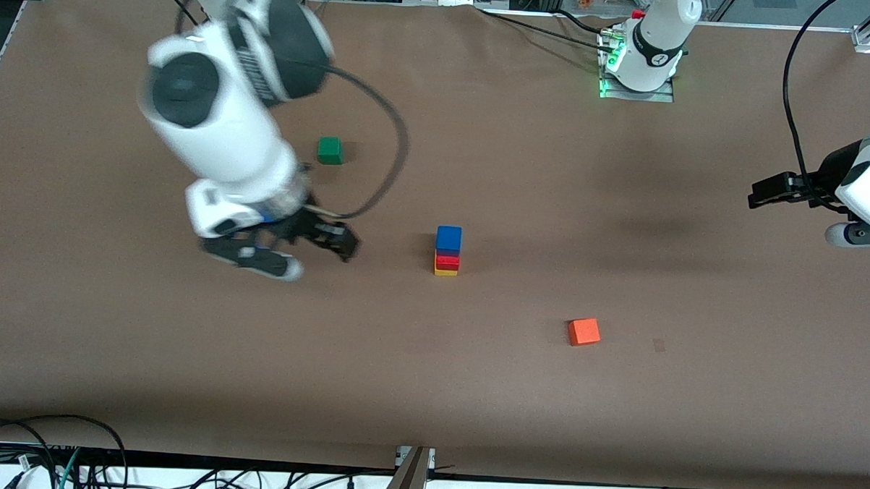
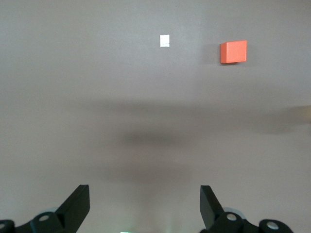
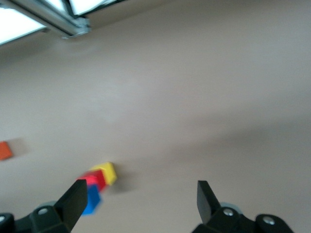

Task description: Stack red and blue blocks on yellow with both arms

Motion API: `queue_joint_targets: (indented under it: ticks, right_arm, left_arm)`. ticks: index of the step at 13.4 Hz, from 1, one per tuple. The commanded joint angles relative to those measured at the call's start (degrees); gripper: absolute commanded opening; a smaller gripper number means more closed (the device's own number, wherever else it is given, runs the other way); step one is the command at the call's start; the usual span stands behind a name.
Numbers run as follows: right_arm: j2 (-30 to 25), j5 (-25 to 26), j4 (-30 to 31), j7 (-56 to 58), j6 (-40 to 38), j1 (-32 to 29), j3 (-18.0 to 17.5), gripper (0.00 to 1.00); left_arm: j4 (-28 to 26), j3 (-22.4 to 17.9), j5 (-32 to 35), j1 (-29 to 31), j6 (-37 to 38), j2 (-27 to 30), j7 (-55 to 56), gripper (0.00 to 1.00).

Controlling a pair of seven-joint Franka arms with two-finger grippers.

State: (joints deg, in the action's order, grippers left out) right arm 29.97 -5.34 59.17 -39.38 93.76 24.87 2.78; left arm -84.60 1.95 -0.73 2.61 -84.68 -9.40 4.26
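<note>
A stack stands mid-table: the yellow cube (image 1: 445,272) at the bottom, the red cube (image 1: 447,260) on it, the blue cube (image 1: 448,239) on top. The stack also shows in the right wrist view, with blue (image 3: 91,199), red (image 3: 96,178) and yellow (image 3: 109,172). My right gripper (image 1: 330,241) is open and empty, above the table beside the stack toward the right arm's end; in its wrist view (image 3: 138,204) the stack lies off to one side, apart from the fingers. My left gripper (image 1: 762,192) is open and empty, held high at the left arm's end of the table; its wrist view (image 2: 145,204) shows bare table between the fingers.
An orange cube (image 1: 584,331) lies nearer the front camera than the stack, toward the left arm's end; it shows in the left wrist view (image 2: 233,51) beside a small pale mark (image 2: 164,41). A green cube (image 1: 330,150) lies farther back, next to the right arm.
</note>
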Motion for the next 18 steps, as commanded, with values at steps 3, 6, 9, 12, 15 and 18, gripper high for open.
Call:
queue_joint_targets:
  ticks: [3, 6, 9, 12, 15, 18]
  right_arm:
    - [-17.27, -4.06, 18.56, 12.26, -5.35, -6.14, 2.90, 1.00]
    - [-28.09, -4.06, 30.87, 23.52, -5.78, -7.36, 9.07, 1.00]
    - [-32.87, -2.22, 37.15, 30.04, -5.96, -13.60, 8.21, 1.00]
    - [-32.44, 1.64, 37.51, 33.40, -5.53, -21.33, 1.81, 1.00]
    - [-31.47, 4.54, 36.02, 34.19, -5.35, -20.91, 1.26, 1.00]
    - [-30.33, 4.82, 33.83, 34.28, -5.61, -20.47, 1.26, 1.00]
  left_arm:
    - [0.40, 0.07, -0.58, 0.29, -0.13, -0.01, -0.92, 1.00]
    - [0.40, 0.07, -0.58, 0.29, -0.13, -0.01, -0.92, 1.00]
    - [0.40, 0.07, -0.58, 0.29, -0.13, -0.09, -0.92, 1.00]
    - [0.40, 0.16, -0.58, 0.29, -0.13, -0.18, -0.92, 1.00]
    - [0.40, 0.16, -0.58, 0.29, -0.13, -0.18, -0.92, 1.00]
    - [0.40, 0.07, -0.58, 0.29, -0.13, -0.18, -0.92, 1.00]
